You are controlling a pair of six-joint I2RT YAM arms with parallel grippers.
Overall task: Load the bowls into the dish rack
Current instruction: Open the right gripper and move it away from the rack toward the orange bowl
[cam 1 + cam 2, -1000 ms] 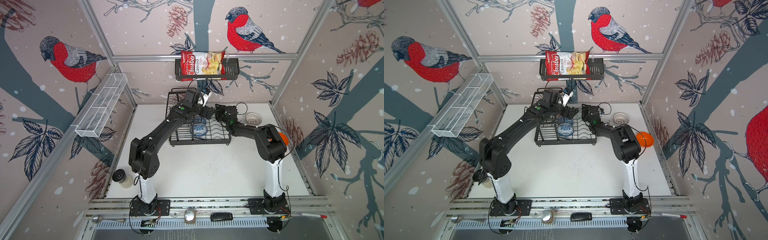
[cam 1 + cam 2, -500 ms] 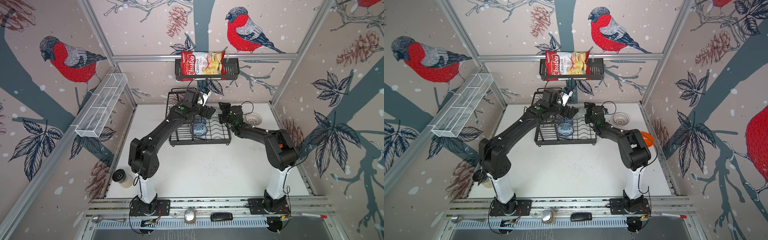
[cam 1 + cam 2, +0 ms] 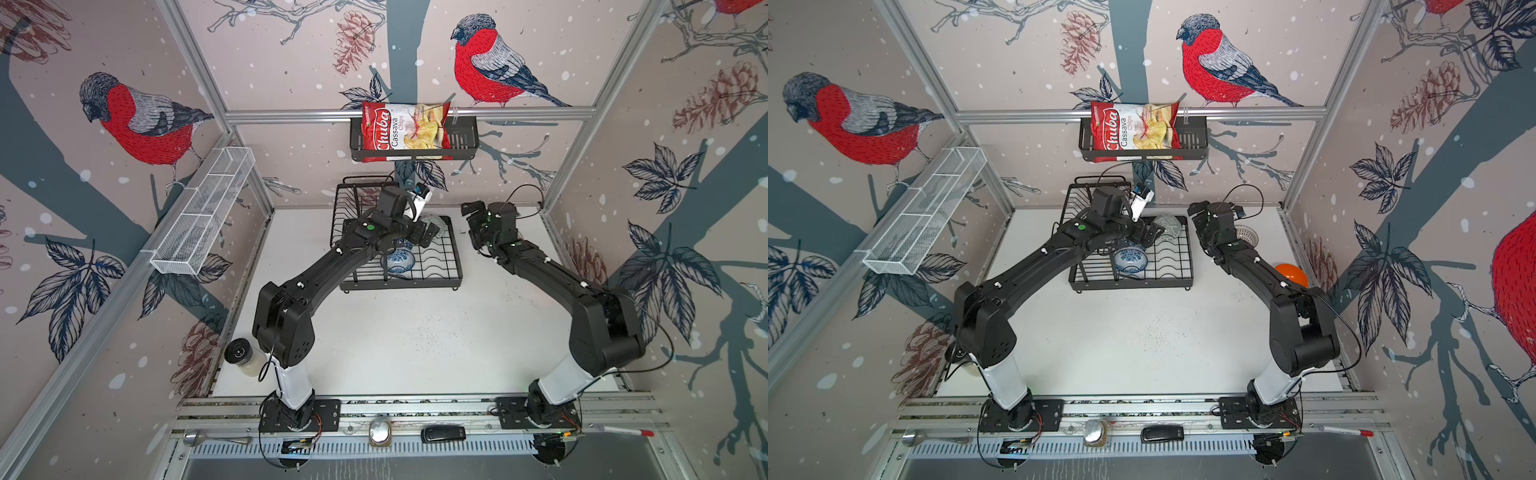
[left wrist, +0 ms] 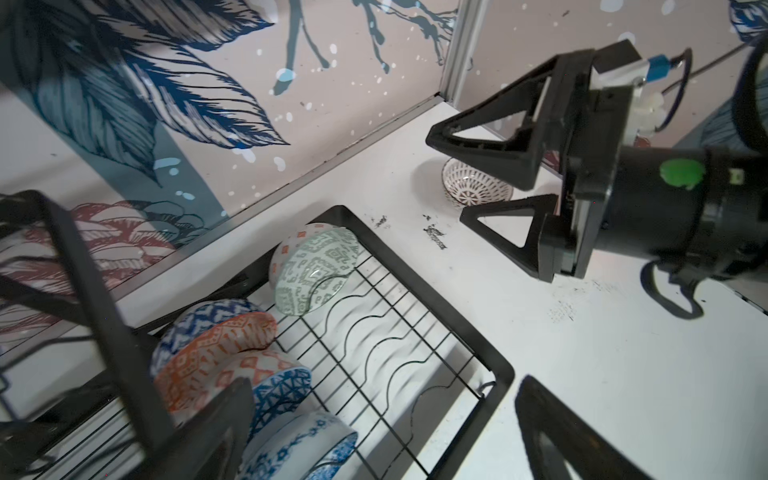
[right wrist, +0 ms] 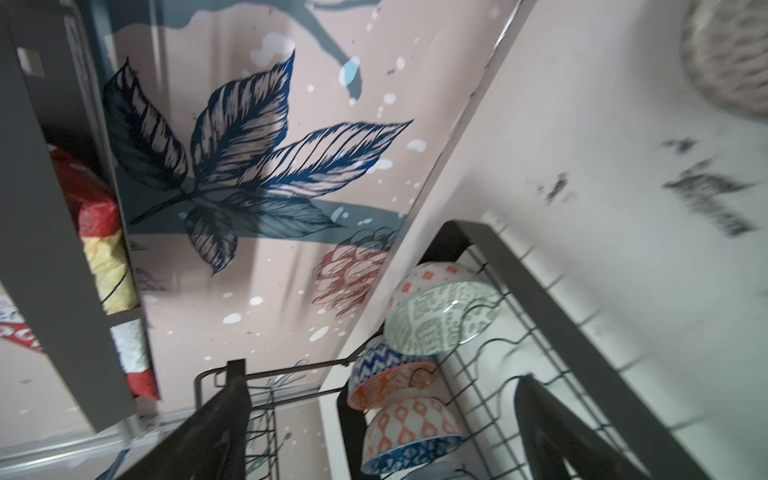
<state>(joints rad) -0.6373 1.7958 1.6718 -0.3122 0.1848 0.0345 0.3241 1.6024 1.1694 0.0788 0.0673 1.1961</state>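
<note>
Nearest, on the front rail at the bottom of both top views, a spoon (image 3: 216, 437) is seen. Further in, at the right edge of the surface (image 3: 1142, 332), the plain orange bowl (image 3: 1292, 274) is half hidden by the right arm. Above mid-frame the dish rack (image 3: 1188, 253) is set, with four bowls lodged in it: the blue-white floral bowl (image 4: 307, 444), the blue triangle-patterned bowl (image 4: 286, 390), the orange-white patterned bowl (image 4: 199, 361) and, at its far corner, the grey-white patterned bowl (image 4: 316, 270). The left claw (image 3: 428, 236) is hung over the rack, jaws spread wide, nothing gripped. The right claw (image 4: 446, 178) is held just right of the rack, likewise wide and empty, fingers aimed toward the frame's upper left. The coming move is judged to turn on the white lattice bowl (image 3: 1246, 237): it is stood mouth up on the surface just beside the right claw, right of the wrist and behind the fingers' aim; being round, it offers no long axis. The right arm is far nearer; a turn back rightward would be needed. Nothing is seen between, though the rack's rim is close. Farthest, a chips bag (image 3: 403, 133) is held in a black basket (image 3: 465, 143) on the back wall.
</note>
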